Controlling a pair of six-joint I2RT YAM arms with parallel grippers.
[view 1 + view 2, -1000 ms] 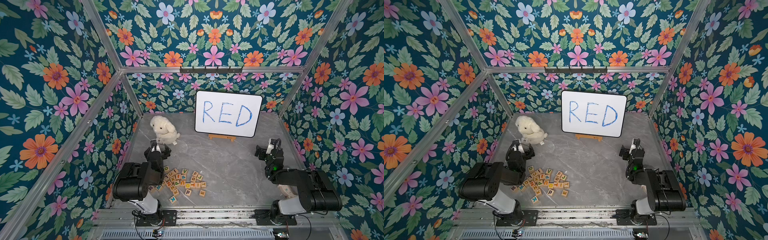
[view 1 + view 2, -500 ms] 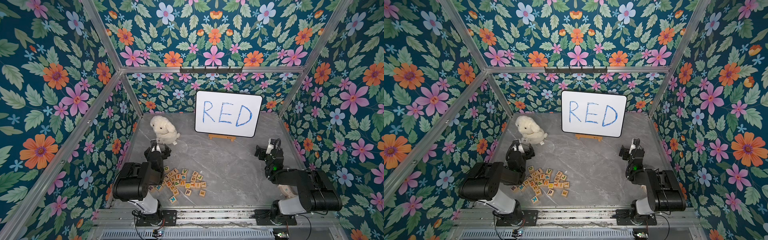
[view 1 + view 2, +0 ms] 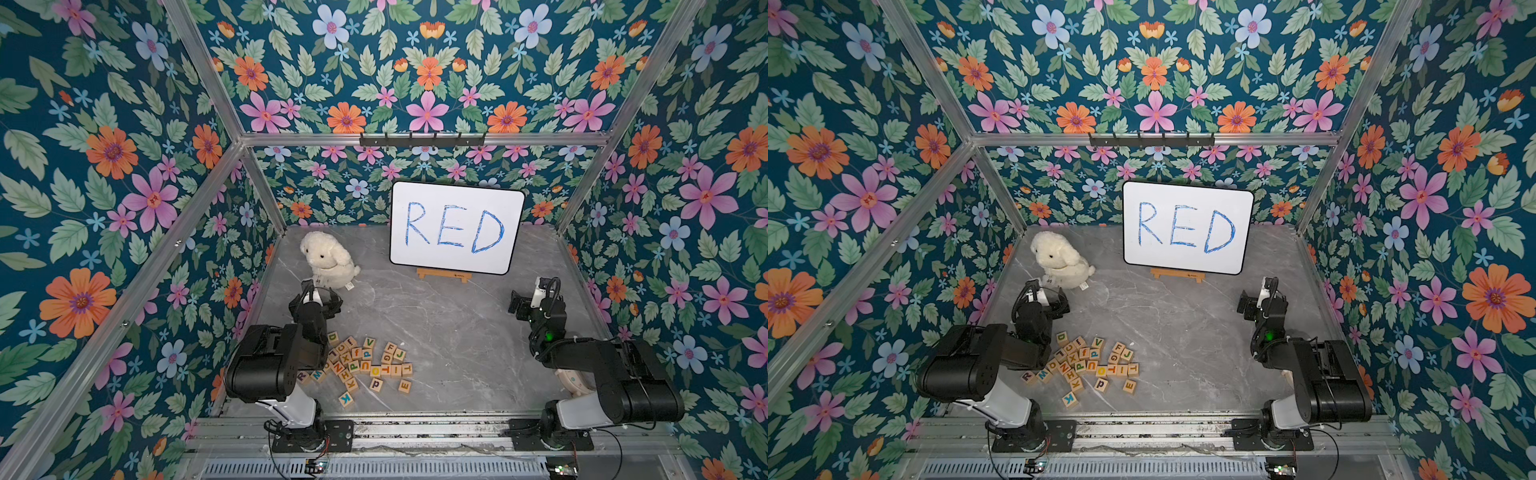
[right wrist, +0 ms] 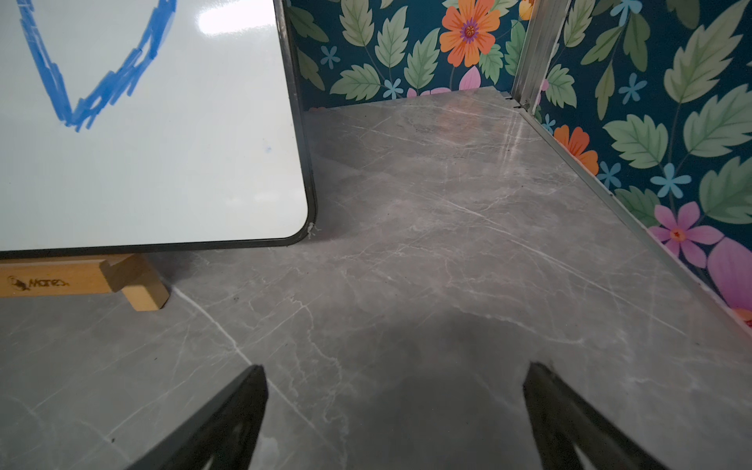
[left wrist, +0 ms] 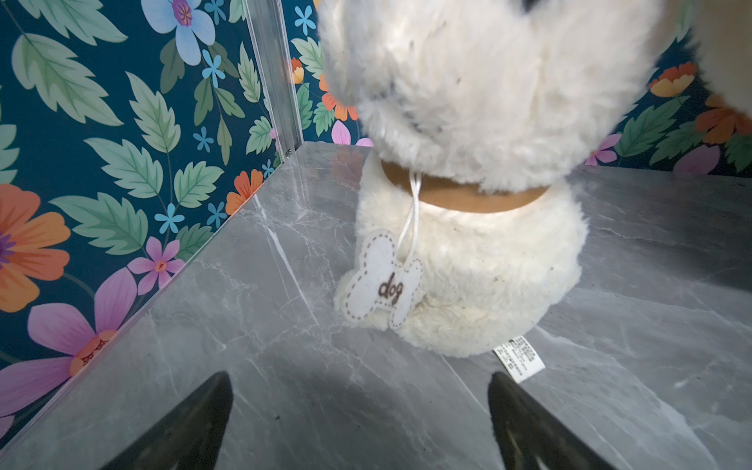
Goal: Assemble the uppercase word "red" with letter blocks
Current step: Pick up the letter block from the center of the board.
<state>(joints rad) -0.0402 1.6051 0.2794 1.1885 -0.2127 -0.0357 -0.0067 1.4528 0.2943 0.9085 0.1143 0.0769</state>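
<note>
Lying jumbled on the veined grey surface [image 3: 449, 332], smooth light-wood cube letter blocks [image 3: 376, 370] sit untouched; left tool [image 5: 360, 378] and right tool [image 4: 396, 370] both gape empty.

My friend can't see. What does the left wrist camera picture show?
A fluffy white toy dog sits on the grey table, wearing a tan collar with a bone-shaped tag that says dog. The open left gripper faces it, holding nothing. A flowery wall stands behind.
</note>
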